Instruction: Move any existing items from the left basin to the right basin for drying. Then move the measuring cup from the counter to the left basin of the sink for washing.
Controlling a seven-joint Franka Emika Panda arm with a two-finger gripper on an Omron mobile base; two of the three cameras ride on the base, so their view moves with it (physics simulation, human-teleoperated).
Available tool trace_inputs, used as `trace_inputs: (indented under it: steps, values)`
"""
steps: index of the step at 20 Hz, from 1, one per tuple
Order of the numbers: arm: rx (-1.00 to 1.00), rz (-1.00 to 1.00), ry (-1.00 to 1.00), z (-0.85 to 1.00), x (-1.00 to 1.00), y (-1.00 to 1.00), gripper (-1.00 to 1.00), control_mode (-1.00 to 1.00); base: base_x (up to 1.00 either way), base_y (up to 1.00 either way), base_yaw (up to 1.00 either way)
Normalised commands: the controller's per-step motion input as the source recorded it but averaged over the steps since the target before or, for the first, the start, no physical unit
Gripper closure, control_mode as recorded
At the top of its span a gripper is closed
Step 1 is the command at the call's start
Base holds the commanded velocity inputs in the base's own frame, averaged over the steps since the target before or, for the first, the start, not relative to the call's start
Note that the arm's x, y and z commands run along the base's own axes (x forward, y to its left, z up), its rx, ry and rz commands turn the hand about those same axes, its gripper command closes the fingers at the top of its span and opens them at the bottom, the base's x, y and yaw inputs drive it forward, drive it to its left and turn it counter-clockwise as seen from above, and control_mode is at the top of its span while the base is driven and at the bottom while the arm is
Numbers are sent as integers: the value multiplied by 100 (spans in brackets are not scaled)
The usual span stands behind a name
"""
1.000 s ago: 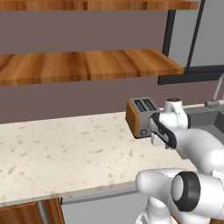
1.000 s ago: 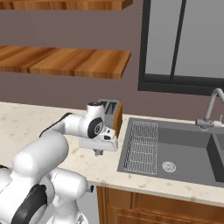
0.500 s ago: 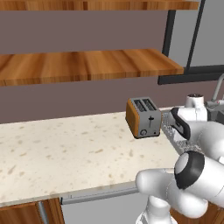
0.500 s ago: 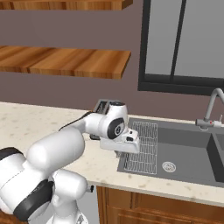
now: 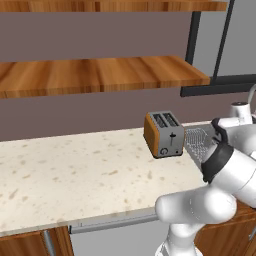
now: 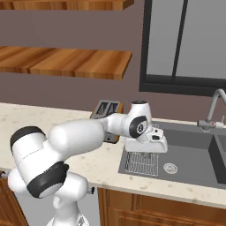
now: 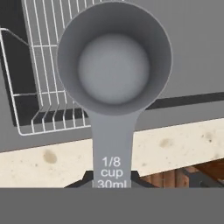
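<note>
The measuring cup [image 7: 113, 65] is a small grey metal cup with "1/8 cup 30ml" on its handle. My gripper [image 7: 112, 180] is shut on the end of that handle, and the cup's bowl points away from the hand. It hangs over the left basin of the dark grey sink [image 6: 190, 152], above a white wire rack [image 7: 43, 65] near the basin's front rim. In the right base view the gripper [image 6: 146, 145] hovers over that rack [image 6: 141, 162]. The beige speckled counter [image 7: 175, 144] runs along the sink's front edge.
An orange-sided toaster [image 5: 164, 134] stands on the counter [image 5: 75, 170] just left of the sink. The curved silver faucet [image 6: 212, 110] rises at the back right of the basin, and a round drain [image 6: 170, 167] lies in its floor. Wooden shelves [image 5: 100, 75] hang above.
The arm has swung right from beside the toaster to above the sink's left basin, with the hand turned down over the wire rack.
</note>
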Motion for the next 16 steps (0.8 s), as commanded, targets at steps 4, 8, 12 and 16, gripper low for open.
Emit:
trace_inputs:
  steps: [4, 8, 12, 16]
  values:
    - [0, 15, 0, 0, 7, -57, 100, -100, 0, 0, 0]
    - [0, 24, 0, 0, 0, -60, 100, -100, 0, 0, 0]
    - [0, 21, 0, 0, 11, -55, 100, -100, 0, 0, 0]
    - [1, 17, 0, 0, 23, -40, 100, -100, 0, 0, 0]
